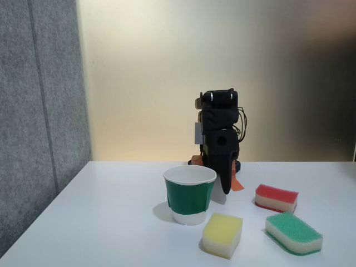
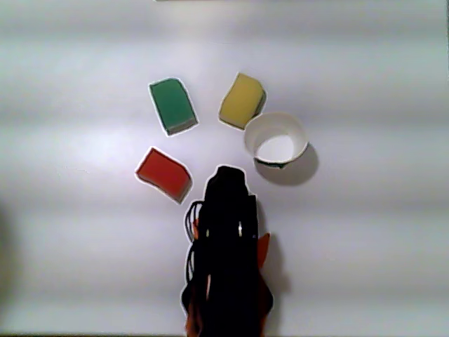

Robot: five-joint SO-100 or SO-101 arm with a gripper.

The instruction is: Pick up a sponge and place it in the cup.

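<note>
The red-topped sponge lies flat on the white table, to the right of the arm in the fixed view. The green paper cup stands upright, and its white inside looks empty. The black arm is folded up behind both. Its gripper hangs tip-down just behind and right of the cup, about a cup's width from the sponge. Nothing can be seen between the black fingers, so the gripper looks shut.
A yellow-topped sponge lies right in front of the cup. A green-topped sponge lies in front of the red one. A grey partition stands along the table's left side in the fixed view.
</note>
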